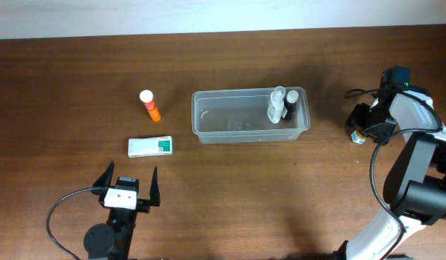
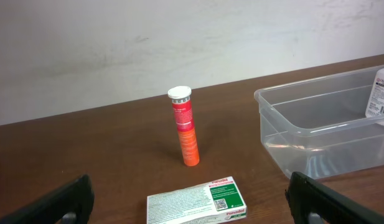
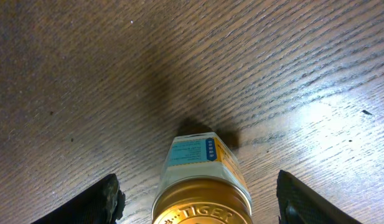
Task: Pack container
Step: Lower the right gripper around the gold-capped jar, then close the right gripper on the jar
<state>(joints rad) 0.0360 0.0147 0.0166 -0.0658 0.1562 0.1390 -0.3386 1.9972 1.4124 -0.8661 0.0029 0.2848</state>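
Dark wood tabletop, pale wall behind. I've got the clear translucent plastic rectangular container point(image 1: 230, 119) center-right of the overhead frame, long side running across. Inside, at its right end, 2 items stand upright: a white bottle w/ white cap point(image 1: 276, 105) and a small dark bottle point(image 1: 290, 105) just beside it. The rest of the container is bare, so I'd call packing partly done.

Outside it are an orange tube w/ white cap point(image 1: 149, 105) standing to its left, a white-and-green flat carton point(image 1: 150, 146) lying below that, and a small gold-lidded jar w/ blue-yellow label point(image 3: 201, 180) at far right. By my read, approx 3 items to go.

Right gripper point(image 3: 203, 202) points down over the jar, fingers spread either side w/ gaps showing, no pinch yet. Left gripper point(image 1: 131, 173) is raised at bottom left, spread wide, nothing between, facing carton & tube.
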